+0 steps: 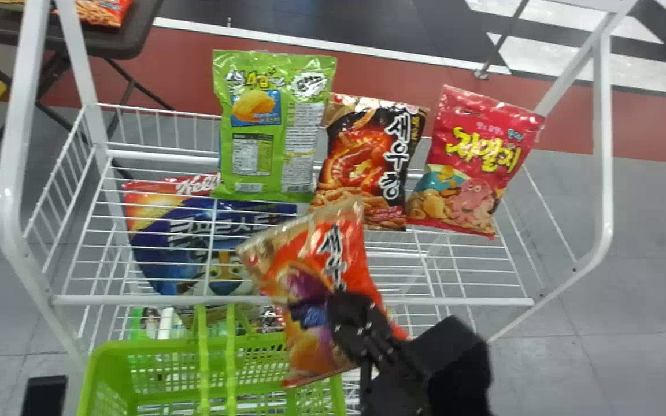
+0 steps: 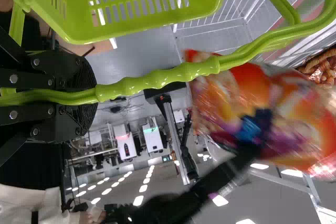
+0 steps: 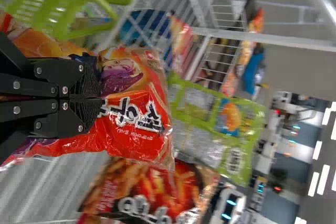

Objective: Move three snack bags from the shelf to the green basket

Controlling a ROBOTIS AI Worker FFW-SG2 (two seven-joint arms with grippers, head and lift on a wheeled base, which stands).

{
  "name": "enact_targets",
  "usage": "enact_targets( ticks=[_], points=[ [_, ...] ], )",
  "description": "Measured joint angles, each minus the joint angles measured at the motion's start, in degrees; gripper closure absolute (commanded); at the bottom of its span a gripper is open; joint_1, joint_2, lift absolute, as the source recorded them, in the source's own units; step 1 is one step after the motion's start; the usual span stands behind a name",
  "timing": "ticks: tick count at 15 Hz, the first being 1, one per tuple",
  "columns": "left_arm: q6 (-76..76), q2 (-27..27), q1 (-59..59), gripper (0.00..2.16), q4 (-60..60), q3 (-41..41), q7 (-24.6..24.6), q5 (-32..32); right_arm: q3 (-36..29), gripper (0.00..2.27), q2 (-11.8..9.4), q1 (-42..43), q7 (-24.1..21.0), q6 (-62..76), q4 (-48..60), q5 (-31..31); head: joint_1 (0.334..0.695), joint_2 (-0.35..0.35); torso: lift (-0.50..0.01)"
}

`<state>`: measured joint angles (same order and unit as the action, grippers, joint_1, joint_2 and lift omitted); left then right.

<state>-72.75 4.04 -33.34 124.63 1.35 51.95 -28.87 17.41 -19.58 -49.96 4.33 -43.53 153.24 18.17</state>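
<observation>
We are at the carrying step, with one orange-red snack bag (image 1: 310, 289) off the shelf (image 1: 148, 300) and held out by the right-hand side of the green basket (image 1: 154, 348). Our right claw (image 3: 98, 98) has it, the two fingers brought nearly together on the film, with much of the bag spreading out around them. Our left claw (image 2: 93, 95) is closed round the basket's handle (image 2: 157, 81) and waits there as a steady hold. Next we judge that the bag wants bringing further over the basket, clear of the rim and the handle, then lowering before we let go; a loose corner could catch on the handle or leave the bag hung over the side. After that, the green bag (image 1: 275, 127), the black-and-red bag (image 1: 367, 162) and the pink-red bag (image 1: 474, 162) standing on the shelf look like the ones to choose from, though we cannot tell how many are already in. As for the bag in hand, it hangs tilted, plump and glossy, its film creased near the fingers. It carries a purple and blue picture, large white lettering edged in dark, and a beige band towards its upper end. It looks light and soft, so we would squeeze no harder than needed.
</observation>
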Motion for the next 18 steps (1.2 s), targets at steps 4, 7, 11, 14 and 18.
enact_targets(
  ticks=[4,7,11,14,18],
  points=[
    [-0.2,0.0,0.0,2.11,0.2,0.4,0.8,-0.4,5.7,2.25,0.0,1.0,0.6,-13.5,-3.8,2.9,0.695,-0.35,-0.049],
    [-0.2,0.0,0.2,2.11,0.2,0.4,0.9,-0.4,10.1,2.25,-0.1,2.2,1.3,-15.9,-6.7,2.4,0.695,-0.34,-0.049],
    [-0.3,0.0,0.2,2.11,0.4,0.0,1.4,-0.5,10.6,2.25,0.5,4.7,4.9,-16.4,-8.0,-3.4,0.695,-0.256,-0.049],
    [-0.7,0.0,-0.3,2.11,1.0,-0.5,1.4,-0.5,9.7,0.31,1.7,6.1,4.9,-15.6,-8.3,-4.6,0.695,-0.233,-0.049],
    [-0.9,0.0,-0.7,2.11,1.6,-0.5,1.4,-0.5,7.9,0.05,2.3,6.4,2.5,-18.2,-8.0,-3.0,0.695,-0.317,-0.049]
  ],
)
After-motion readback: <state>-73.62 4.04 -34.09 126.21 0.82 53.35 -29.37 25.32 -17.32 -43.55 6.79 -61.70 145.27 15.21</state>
